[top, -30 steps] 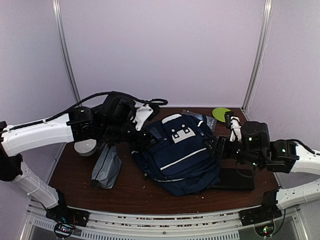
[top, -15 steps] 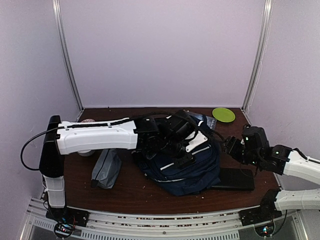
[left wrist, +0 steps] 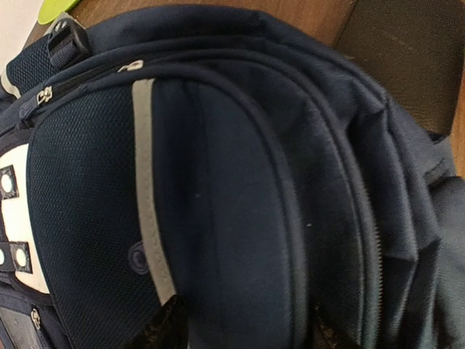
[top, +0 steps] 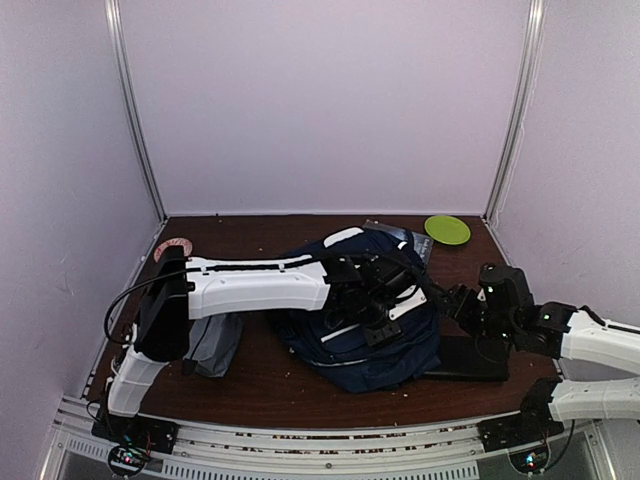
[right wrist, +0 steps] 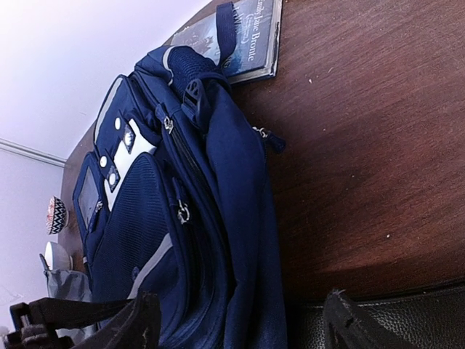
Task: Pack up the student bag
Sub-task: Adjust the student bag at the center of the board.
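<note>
Your backpack (top: 380,365) lies face up in the middle of the table (top: 250,235), nearer its right edge, with a flat black case (top: 470,358) against its near right side. Your left gripper (top: 385,318) sits low over the front pocket, jaws spread wide. Your right gripper (top: 452,298) hovers just beside the bag's right side, jaws wide and empty.

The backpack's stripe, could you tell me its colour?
Pale grey stripe, clearest in the left wrist view.

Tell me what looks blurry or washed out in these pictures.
Top external view: evenly lit, sharp throughout. Left wrist view: very close, the navy backpack softening toward the bottom edge. Right wrist view: wall washed out, book title legible, its own fingers dark and blurred.
</note>
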